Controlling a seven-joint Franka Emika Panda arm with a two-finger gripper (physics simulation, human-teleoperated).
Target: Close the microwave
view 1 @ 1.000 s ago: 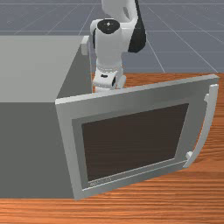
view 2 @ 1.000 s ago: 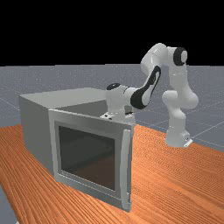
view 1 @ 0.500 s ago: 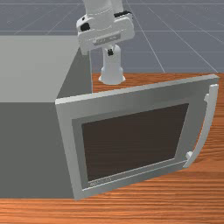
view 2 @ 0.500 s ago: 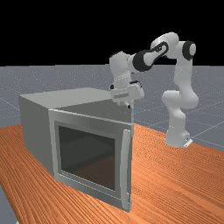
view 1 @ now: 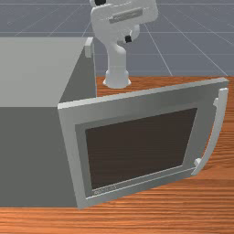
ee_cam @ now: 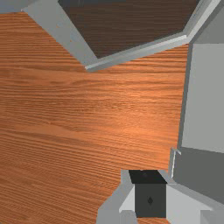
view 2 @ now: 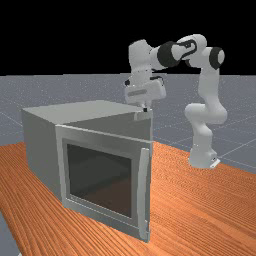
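Observation:
The gripper [view 1: 128, 39] is beyond the open door in the front view, its fingers shut with nothing between them. In the far view its fingertips appear just above the microwave's right top corner. The fingertips [ee_cam: 148, 177] stand in the wrist view beside the edge of the microwave's opening. The grey microwave [view 1: 32, 73] fills the front view's left; its door [view 1: 137, 98] stands wide open, swung out toward the front view's right. A long curved handle [view 1: 218, 132] runs along the door's free edge. The door [view 2: 64, 160] does not touch the gripper.
The orange-brown table [view 2: 210, 205] carries the microwave. Wood [ee_cam: 87, 113] lies between the hand and the open door. A pale tab [view 1: 89, 48] juts from the microwave's far corner, close to the arm. The arm's base [view 2: 202, 155] stands at the far view's right.
My hand has risen from low behind the door, turned, and drawn back toward the arm's base, lately drifting toward the front view's right. The door and microwave have stayed still.

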